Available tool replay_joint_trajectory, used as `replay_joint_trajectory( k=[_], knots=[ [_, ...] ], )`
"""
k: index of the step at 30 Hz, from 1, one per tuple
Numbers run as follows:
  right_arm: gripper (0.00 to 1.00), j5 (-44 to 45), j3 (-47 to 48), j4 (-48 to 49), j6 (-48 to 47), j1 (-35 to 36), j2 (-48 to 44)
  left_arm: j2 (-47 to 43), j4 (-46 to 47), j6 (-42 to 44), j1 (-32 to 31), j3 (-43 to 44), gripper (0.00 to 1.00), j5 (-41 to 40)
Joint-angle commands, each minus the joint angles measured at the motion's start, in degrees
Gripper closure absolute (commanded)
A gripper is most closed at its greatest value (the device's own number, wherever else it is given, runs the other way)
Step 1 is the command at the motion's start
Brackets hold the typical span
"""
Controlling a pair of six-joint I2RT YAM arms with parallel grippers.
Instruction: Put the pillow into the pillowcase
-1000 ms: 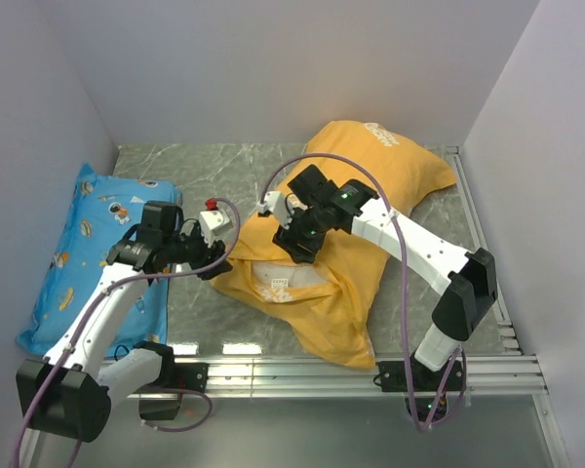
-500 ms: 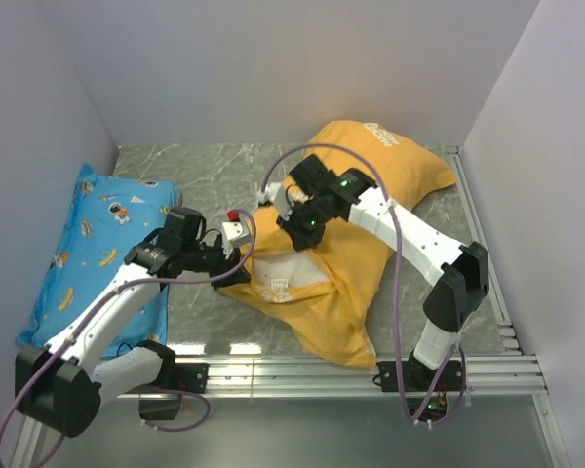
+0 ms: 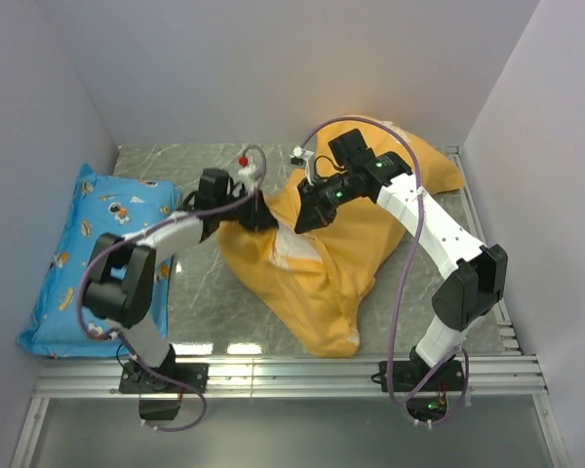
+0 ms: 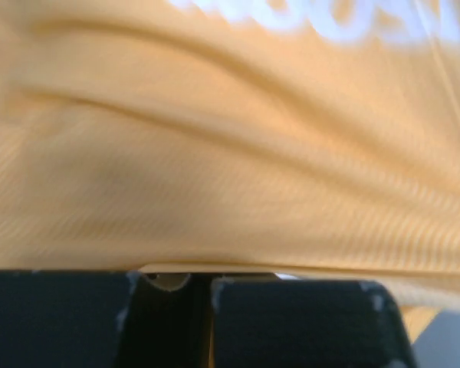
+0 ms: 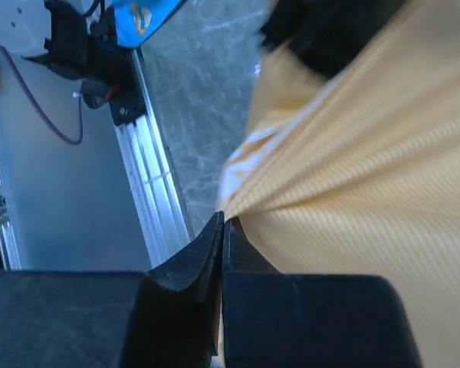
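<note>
With left tool (image 3: 256, 213) and right tool (image 3: 309, 216) each pressed together on orange cloth at the mouth of the pillowcase (image 3: 331, 268), heaped mid-worktop (image 3: 200, 288), lift and draw the hem back evenly. Judging by the white sliver of the pillow (image 3: 285, 246) between the two grips, treat it as mostly inside. Pull in step, shaking gently to settle the stuffing; avoid tugging one side alone and losing the thin cloth.

pillowcase (image 3: 317, 258) heaped at the worktop (image 3: 203, 292) centre, reaching toward 1 o'clock, cartoon-print pillow (image 3: 88, 244) at 9 o'clock by the left wall, left fingers (image 3: 256, 218) on the pillowcase's 10 o'clock edge, right fingers (image 3: 309, 218) near them at 12 o'clock
</note>
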Motion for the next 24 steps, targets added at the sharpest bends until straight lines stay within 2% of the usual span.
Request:
replay_joint_trajectory(
  k=[1,3,4,5,6,7,9,11,15,16,18,21,23,24],
  knots=[
    [1.00,-8.94,-0.44,7.93,6.68,0.78,-2.93,7.35,11.60,-4.22,5.12,19.70,0.93,-3.06],
    [1.00,-7.80,-0.35,13.45,9.32,0.88,-1.53,8.09,5.36,-1.49,7.76,27.12,0.87,2.90],
    [1.00,-7.28,0.00,14.97,11.60,0.79,-0.91,7.22,2.38,3.13,8.64,28.20,0.75,6.32],
    [1.00,-6.23,0.26,16.37,12.93,0.88,0.40,6.08,-1.22,6.14,9.52,28.82,0.70,11.23],
    [1.00,-5.78,-0.08,19.69,14.16,0.88,0.85,3.20,-10.13,9.04,11.35,28.74,0.65,13.71],
    [1.00,-5.08,-0.52,21.73,17.04,0.96,1.29,1.69,-14.57,13.33,12.50,28.48,0.57,15.21],
    [1.00,-2.62,-1.66,28.38,20.66,1.23,2.52,-2.43,-24.74,14.60,17.07,26.03,0.52,19.24],
    [1.00,-1.83,-1.58,33.84,24.88,2.45,4.79,-4.82,-29.53,14.78,22.32,23.83,0.45,21.29],
    [1.00,0.99,1.22,40.90,29.80,3.86,10.25,-9.39,-37.97,19.61,28.33,19.00,0.43,18.24],
    [1.00,1.17,1.67,41.87,32.25,3.69,11.04,-9.92,-39.47,19.62,28.42,18.03,0.47,11.95],
    [1.00,1.34,3.42,42.49,32.72,3.34,12.19,-11.59,-40.62,21.98,28.42,14.09,0.49,10.40],
    [1.00,2.05,2.91,42.67,32.46,2.72,11.14,-11.95,-37.21,17.87,26.76,9.16,0.52,7.06],
    [1.00,2.05,2.03,41.79,31.75,2.72,10.35,-11.25,-34.32,13.49,24.57,7.65,0.44,7.15],
    [1.00,1.87,1.41,42.05,31.75,2.72,10.00,-10.99,-32.73,11.81,23.51,6.25,0.30,5.66]
  ],
)
